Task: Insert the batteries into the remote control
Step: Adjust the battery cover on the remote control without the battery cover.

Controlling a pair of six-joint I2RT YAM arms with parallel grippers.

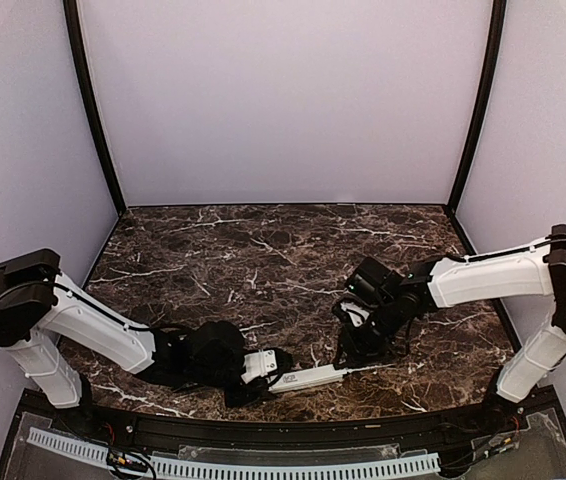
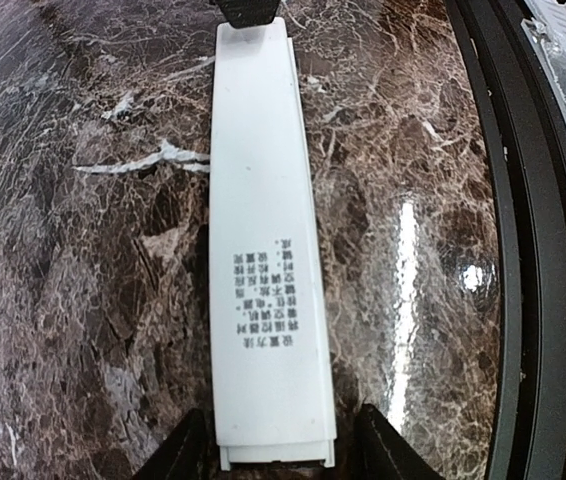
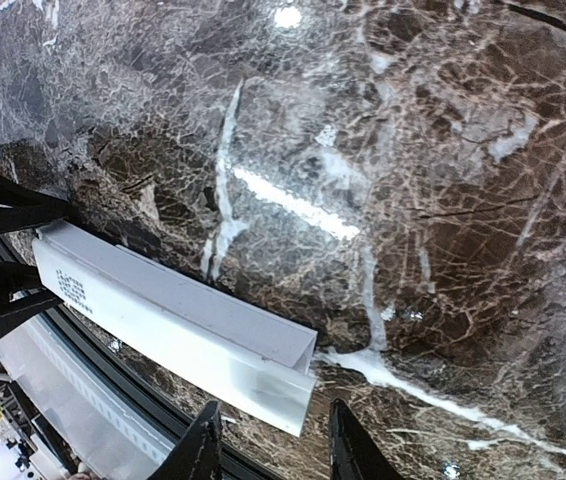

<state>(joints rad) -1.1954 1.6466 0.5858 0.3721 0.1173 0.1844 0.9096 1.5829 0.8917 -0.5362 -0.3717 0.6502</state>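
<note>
The white remote control (image 1: 308,378) lies on the marble table near the front edge, back side up with printed text (image 2: 268,250). My left gripper (image 1: 263,365) is part open around the remote's left end, a finger (image 2: 185,450) at each side. My right gripper (image 1: 351,345) is open and empty just above the remote's right end (image 3: 263,375). Its fingers (image 3: 203,445) sit on either side of the remote's corner without touching it. That end shows a V-shaped gap between an upper grey strip and the white body. No blue batteries are in view.
The black table rim (image 1: 293,430) and a white slotted rail (image 1: 233,465) run just in front of the remote. The rim also shows in the left wrist view (image 2: 523,250). Both arms meet low at the front centre, with dark marble (image 1: 263,250) behind them.
</note>
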